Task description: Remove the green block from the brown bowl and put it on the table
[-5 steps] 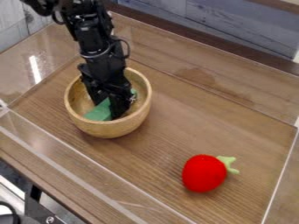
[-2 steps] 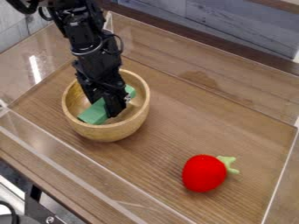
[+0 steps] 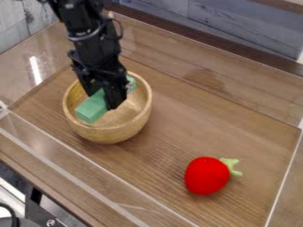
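With the green block (image 3: pixel 92 107) clamped in the half-open jaws of the gripper (image 3: pixel 104 99), the brown bowl's (image 3: pixel 109 129) rim should be cleared before bare tabletop (image 3: pixel 201 106) is sought.

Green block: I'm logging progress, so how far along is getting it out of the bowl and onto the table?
Done: the gripper has its fingers closed on the green block. In hand: the block hangs tilted at about rim height over the brown bowl, so it isn't out yet. Left: carry it sideways past the rim, set it on the bare table, perhaps away from the red toy, and release.
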### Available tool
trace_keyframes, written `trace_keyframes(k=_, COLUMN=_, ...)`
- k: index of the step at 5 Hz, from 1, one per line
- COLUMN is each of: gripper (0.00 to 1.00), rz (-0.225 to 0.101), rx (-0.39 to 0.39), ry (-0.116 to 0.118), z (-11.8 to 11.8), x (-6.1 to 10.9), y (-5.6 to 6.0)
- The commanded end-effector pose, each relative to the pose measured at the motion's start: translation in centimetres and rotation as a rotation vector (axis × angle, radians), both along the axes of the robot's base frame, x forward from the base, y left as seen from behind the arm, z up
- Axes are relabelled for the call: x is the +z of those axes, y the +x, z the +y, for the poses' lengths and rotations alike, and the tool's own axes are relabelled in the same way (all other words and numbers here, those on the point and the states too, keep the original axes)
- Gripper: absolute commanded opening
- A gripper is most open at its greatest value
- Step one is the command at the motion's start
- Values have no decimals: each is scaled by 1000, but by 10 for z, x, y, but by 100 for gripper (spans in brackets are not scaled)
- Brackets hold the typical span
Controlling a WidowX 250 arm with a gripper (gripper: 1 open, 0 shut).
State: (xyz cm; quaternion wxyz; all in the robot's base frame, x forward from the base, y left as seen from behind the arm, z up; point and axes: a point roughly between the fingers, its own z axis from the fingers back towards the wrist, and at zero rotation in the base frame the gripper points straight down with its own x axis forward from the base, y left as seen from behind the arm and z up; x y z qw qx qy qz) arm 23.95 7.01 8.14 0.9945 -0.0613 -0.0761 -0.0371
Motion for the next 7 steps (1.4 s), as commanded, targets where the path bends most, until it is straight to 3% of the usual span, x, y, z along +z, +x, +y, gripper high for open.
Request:
trace_keyframes(k=1, gripper=0, rz=-63, rx=2, ry=27, z=-9, x=27, y=14)
trace_keyframes(k=3, gripper=0, rz=-67, rx=61, ry=37, z=-69, x=36, y=28)
trace_keyframes(k=5, gripper=0, rz=-48, rx=-82, ry=49, z=-128, x=5, y=56)
trace_keyframes(k=7, gripper=0, rz=-4, rx=-21, ry=78, z=-141, x=-16, y=42)
